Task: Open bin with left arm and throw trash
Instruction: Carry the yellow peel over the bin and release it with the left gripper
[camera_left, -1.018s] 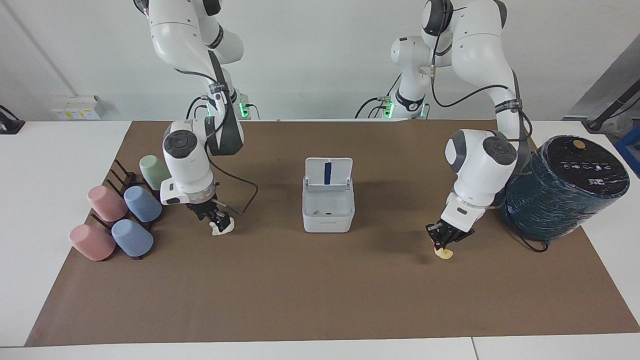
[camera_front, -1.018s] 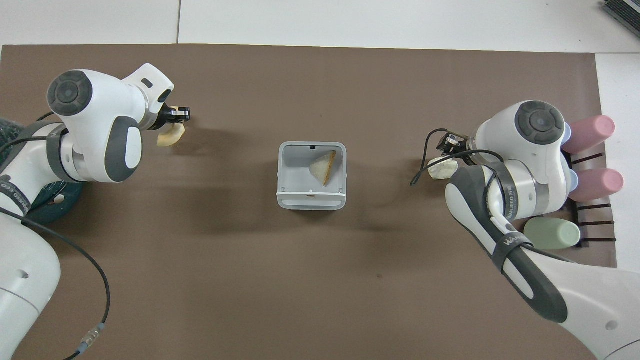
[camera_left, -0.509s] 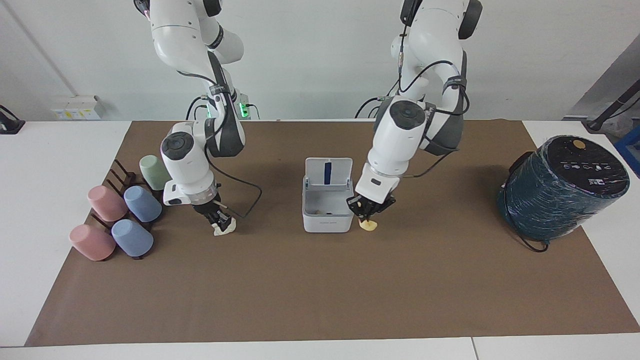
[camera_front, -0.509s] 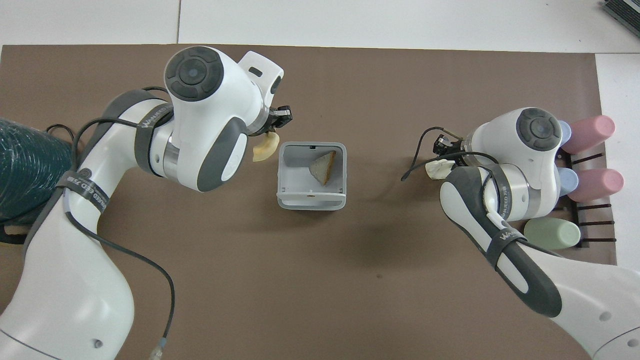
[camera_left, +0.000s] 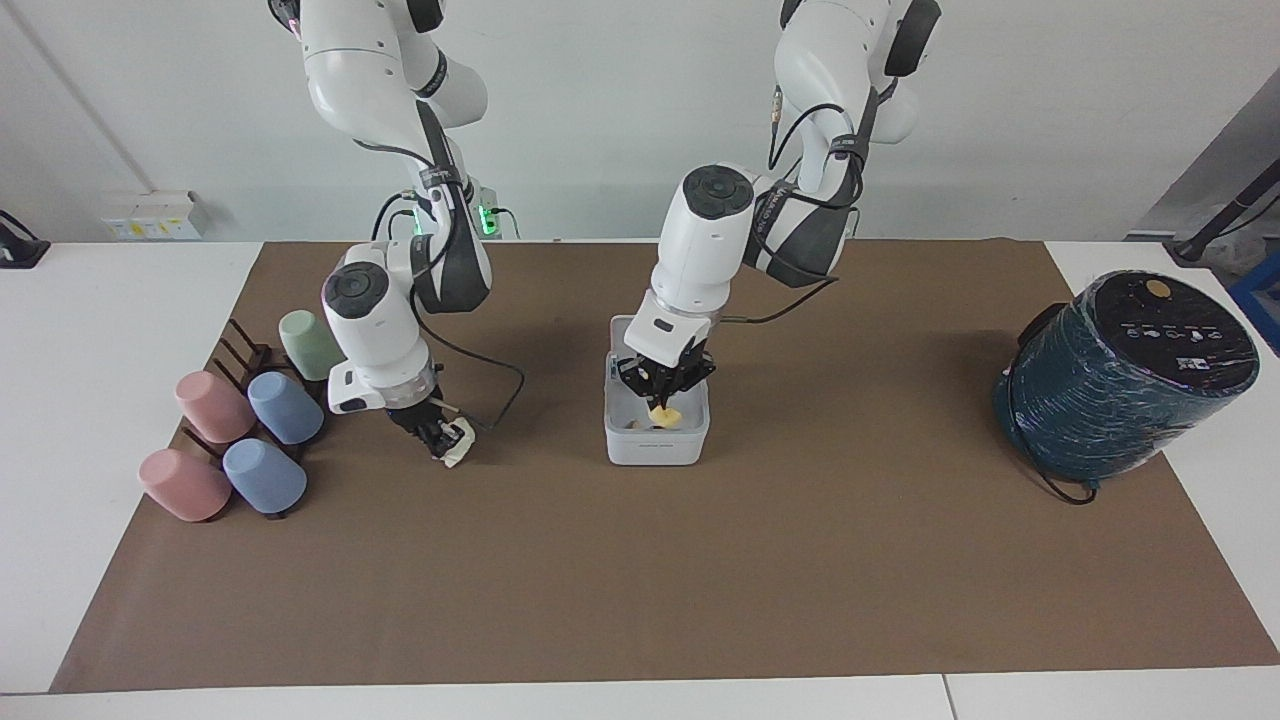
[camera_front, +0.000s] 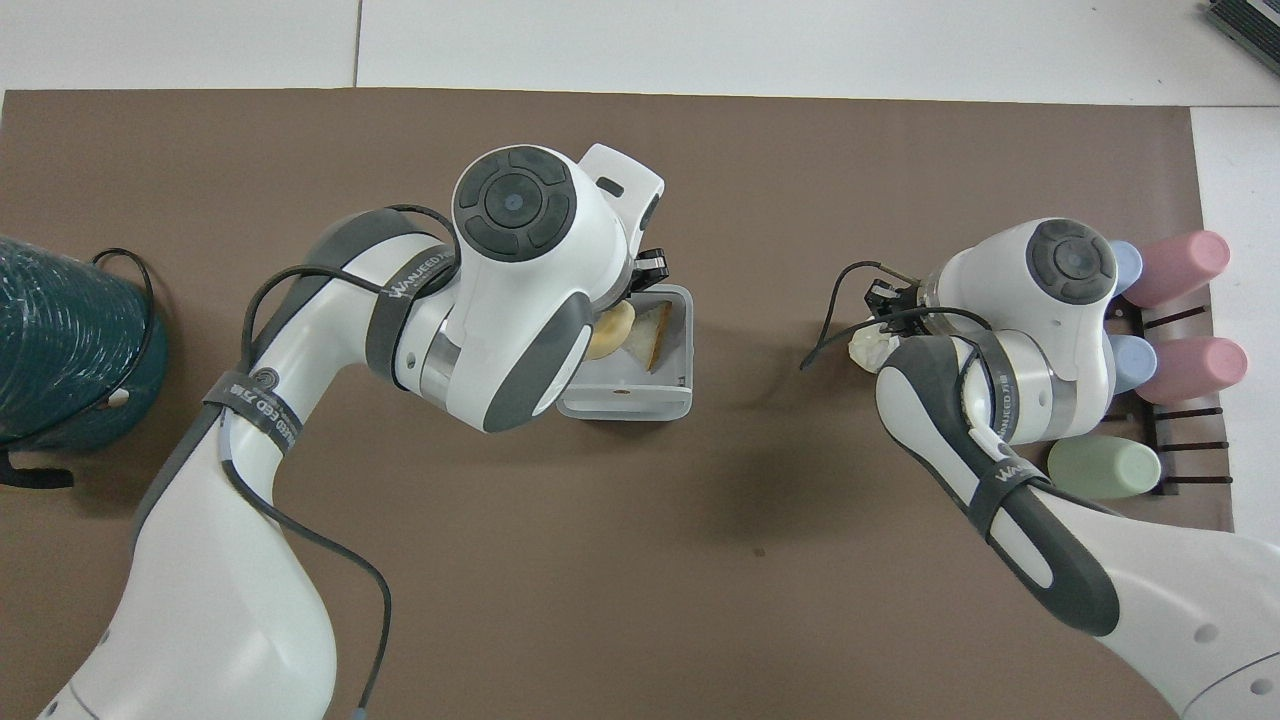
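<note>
Two glossy white arms (camera_left: 700, 240) with dark grey joint caps and bands are seen; black cables are looped alongside, and small black grippers (camera_left: 440, 436) are fitted.

Counted items: one white square plastic bin (camera_left: 655, 440); three pale trash scraps (camera_front: 652, 331); five pastel cups (camera_left: 262, 473); one dark teal cylinder (camera_left: 1125, 375); two white robot arms (camera_left: 705, 240).

The small white bin (camera_left: 655, 435) sits in the middle of the brown mat with its lid up. A pale yellow wedge (camera_front: 648, 332) lies inside it. A yellow curved piece (camera_left: 664, 414) hangs just over the open bin. A white lumpy wad (camera_left: 456, 444) is near the cups, toward the right arm's end.
</note>
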